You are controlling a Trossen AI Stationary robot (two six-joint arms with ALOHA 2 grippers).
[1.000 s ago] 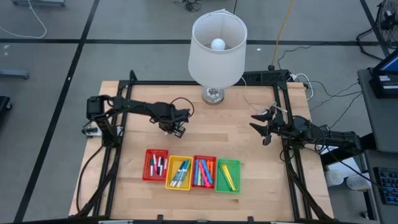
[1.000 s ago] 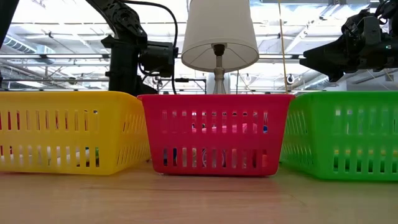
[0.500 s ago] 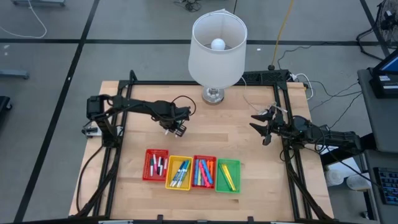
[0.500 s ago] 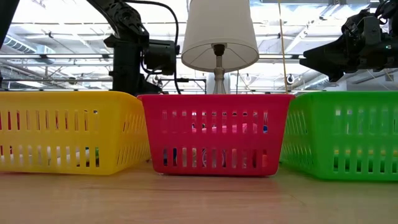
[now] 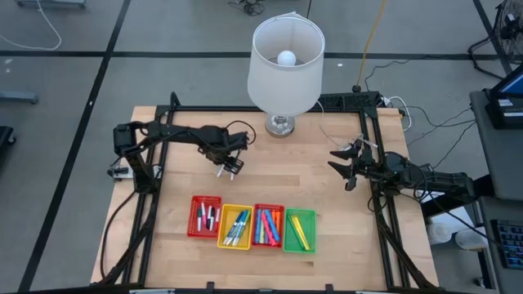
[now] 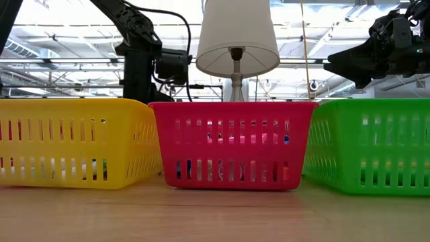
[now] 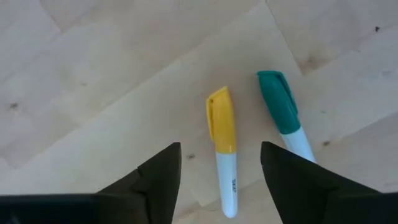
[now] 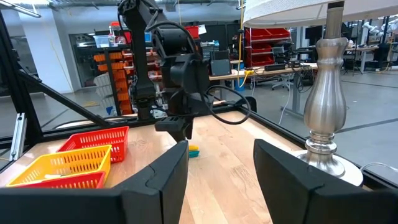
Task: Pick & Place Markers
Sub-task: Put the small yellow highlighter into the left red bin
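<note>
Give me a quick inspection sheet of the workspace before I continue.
Surface: wooden table, bare around the trays.
Job's things: yellow-capped marker and green-capped marker side by side, apart; other markers sorted in four trays.
Clutter: lamp.
Grippers: left gripper open over the yellow-capped marker; right gripper open, empty, waiting at the right edge.
Cables: loose leads at the right rear corner.
Surroundings: workshop shelving; no person seen.

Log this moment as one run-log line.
left gripper: open over yellow-capped marker | green-capped marker: beside it on table | right gripper: open, waiting
</note>
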